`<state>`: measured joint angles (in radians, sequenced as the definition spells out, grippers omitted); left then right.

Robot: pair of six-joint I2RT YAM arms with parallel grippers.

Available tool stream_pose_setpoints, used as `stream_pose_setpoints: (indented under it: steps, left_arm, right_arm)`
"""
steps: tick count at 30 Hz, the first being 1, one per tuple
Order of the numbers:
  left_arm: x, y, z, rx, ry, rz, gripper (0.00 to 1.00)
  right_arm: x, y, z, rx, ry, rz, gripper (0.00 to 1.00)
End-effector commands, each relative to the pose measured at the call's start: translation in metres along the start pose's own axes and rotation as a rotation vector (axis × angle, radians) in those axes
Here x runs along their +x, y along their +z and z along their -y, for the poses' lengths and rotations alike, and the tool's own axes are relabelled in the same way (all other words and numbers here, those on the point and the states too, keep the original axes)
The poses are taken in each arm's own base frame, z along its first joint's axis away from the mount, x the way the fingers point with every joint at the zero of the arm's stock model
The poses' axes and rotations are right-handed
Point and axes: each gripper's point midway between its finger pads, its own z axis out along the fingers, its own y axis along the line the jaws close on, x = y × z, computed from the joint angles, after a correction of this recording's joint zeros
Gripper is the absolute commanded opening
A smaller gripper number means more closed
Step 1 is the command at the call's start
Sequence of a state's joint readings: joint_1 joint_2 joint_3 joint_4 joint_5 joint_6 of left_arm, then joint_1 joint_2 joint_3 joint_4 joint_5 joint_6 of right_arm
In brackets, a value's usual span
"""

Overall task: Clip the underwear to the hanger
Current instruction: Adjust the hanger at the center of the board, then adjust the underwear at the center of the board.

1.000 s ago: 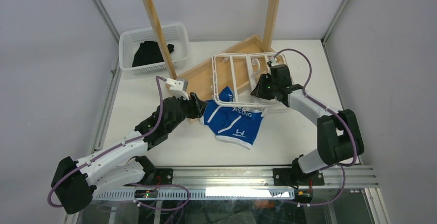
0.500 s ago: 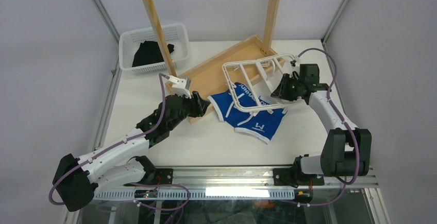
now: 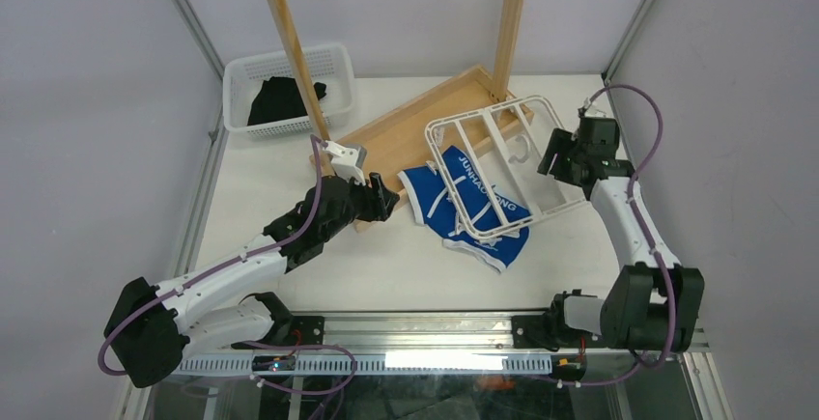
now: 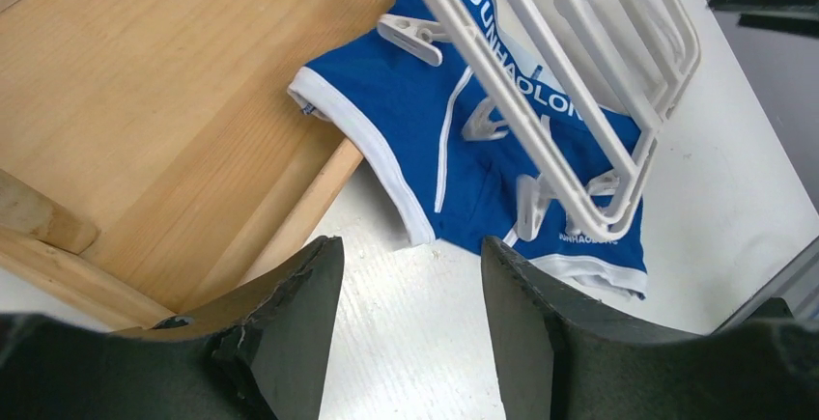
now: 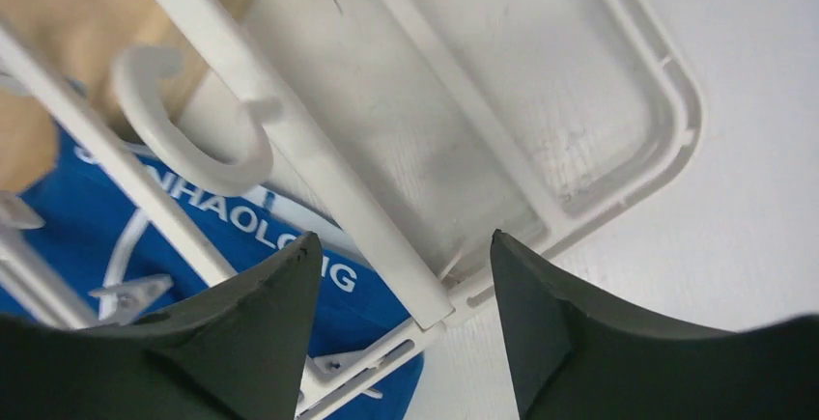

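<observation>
Underwear (image 4: 386, 130) is overlain by the hanger (image 5: 319, 164) mid-tabletop. Left gripper (image 4: 410, 246) and right gripper (image 5: 402, 238) are held open, empty.

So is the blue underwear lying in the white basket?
No, the underwear lies under the hanger; the basket holds a black garment.

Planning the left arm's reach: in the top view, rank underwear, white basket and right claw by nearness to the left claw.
1. underwear, just right of the left claw.
2. white basket, back left corner.
3. right claw, far right.
</observation>
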<state>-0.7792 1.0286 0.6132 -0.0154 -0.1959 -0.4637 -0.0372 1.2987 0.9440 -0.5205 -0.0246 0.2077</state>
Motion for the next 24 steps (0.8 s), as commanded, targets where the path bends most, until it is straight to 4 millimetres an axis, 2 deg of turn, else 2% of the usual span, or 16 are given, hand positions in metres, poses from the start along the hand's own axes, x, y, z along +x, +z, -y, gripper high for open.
stream_pose_setpoints:
  steps: [1, 6, 8, 12, 15, 17, 20, 24]
  left_arm:
    - [-0.025, -0.001, 0.019, 0.062, -0.012, 0.063, 0.56]
    - [-0.026, -0.001, 0.017, 0.052, -0.013, 0.069, 0.57]
    - [-0.026, -0.001, 0.016, 0.049, -0.014, 0.073, 0.57]
    - [-0.026, 0.001, 0.016, 0.043, -0.011, 0.071, 0.58]
    - [-0.025, 0.003, 0.015, 0.038, -0.011, 0.067, 0.58]
    - [-0.022, 0.005, 0.014, 0.031, -0.010, 0.058, 0.58]
    - [-0.014, 0.012, 0.008, 0.001, -0.013, 0.025, 0.59]
    - [0.001, 0.020, 0.000, -0.042, -0.044, -0.011, 0.59]
  right_arm:
    - [-0.060, -0.043, -0.003, 0.002, 0.009, 0.286, 0.67]
    - [-0.063, -0.080, -0.067, -0.326, -0.106, 0.364, 0.65]
    - [-0.052, -0.092, -0.099, -0.428, -0.189, 0.356, 0.65]
    - [-0.010, -0.099, -0.170, -0.610, -0.357, 0.243, 0.64]
    - [0.023, -0.080, -0.204, -0.637, -0.443, 0.150, 0.64]
    - [0.046, -0.060, -0.221, -0.633, -0.502, 0.076, 0.64]
    - [0.064, -0.030, -0.234, -0.592, -0.553, 0.006, 0.64]
    - [0.073, -0.001, -0.241, -0.537, -0.573, -0.020, 0.65]
